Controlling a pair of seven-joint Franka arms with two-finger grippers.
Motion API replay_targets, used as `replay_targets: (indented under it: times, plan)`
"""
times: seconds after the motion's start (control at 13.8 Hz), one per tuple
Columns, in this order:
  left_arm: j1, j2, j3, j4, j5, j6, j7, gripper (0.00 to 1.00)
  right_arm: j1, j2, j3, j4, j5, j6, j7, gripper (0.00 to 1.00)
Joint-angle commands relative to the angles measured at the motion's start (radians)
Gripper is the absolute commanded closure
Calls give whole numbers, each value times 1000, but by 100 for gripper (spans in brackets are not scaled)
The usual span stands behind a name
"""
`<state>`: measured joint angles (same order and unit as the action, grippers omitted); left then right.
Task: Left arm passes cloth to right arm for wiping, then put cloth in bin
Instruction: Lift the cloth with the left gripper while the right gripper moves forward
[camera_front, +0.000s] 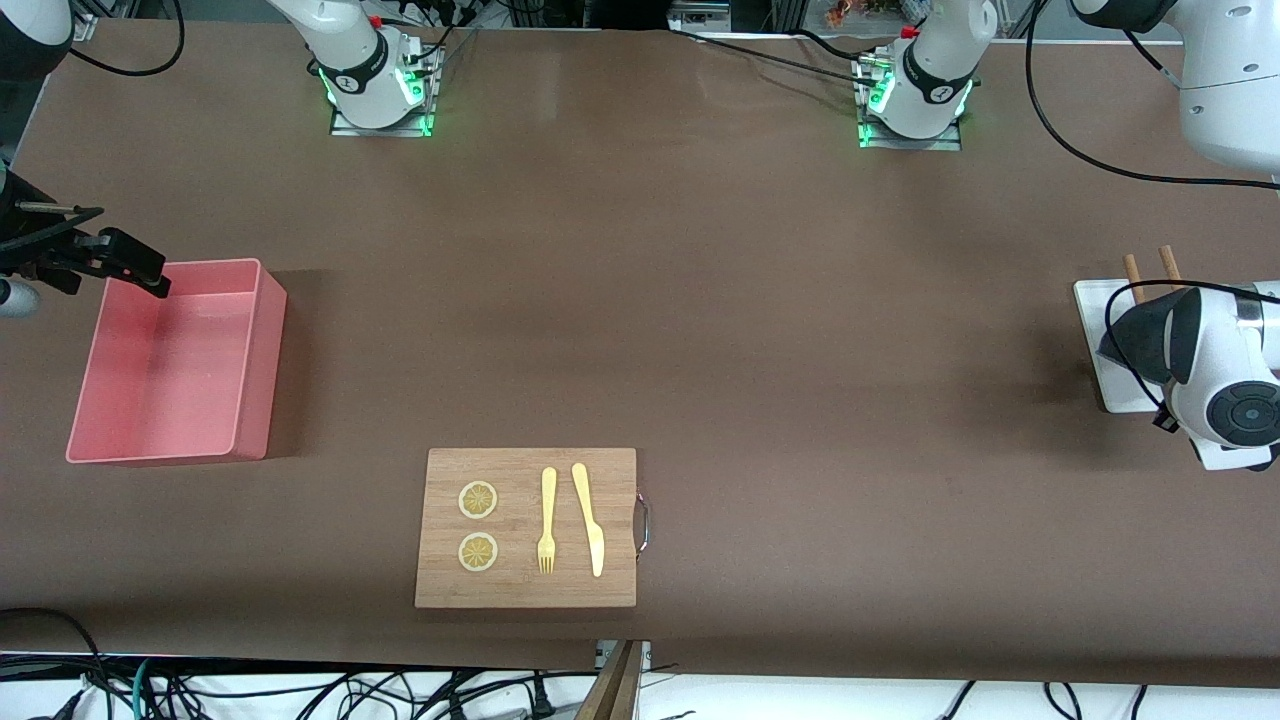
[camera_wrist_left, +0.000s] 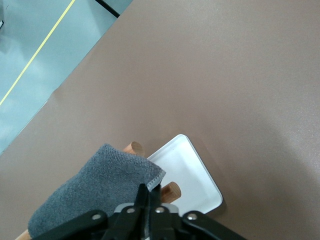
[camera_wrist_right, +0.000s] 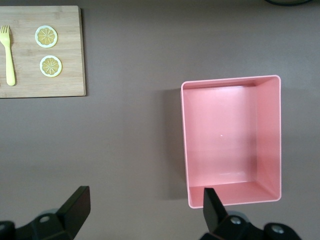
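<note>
The dark grey cloth shows in the left wrist view, where it lies over two wooden pegs at the small white tray. My left gripper is shut on the cloth's hemmed edge. In the front view the left arm's hand covers part of the cloth, over the white tray at the left arm's end of the table. The pink bin stands empty at the right arm's end. My right gripper hangs open and empty over the bin's edge, one fingertip above its rim.
A wooden board with a metal handle lies near the front camera's edge of the table. It carries two lemon slices, a yellow fork and a yellow knife. The board also shows in the right wrist view.
</note>
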<state>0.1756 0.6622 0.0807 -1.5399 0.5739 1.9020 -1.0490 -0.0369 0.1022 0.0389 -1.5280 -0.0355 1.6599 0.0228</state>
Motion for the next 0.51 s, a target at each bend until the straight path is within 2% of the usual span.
replay_targets:
  times: [0.0,0.22,0.44]
  plan:
    - [-1,-9,-2,29,5,-20,-14,100,-3,14,3,19,-1,-3,-14,0]
    - [2,-79,-12,37,-61,-85,20,100,-1,39,3,19,-1,-3,-12,0]
    - [-2,-162,-71,38,-135,-199,41,100,0,56,3,17,-6,-5,-12,0]
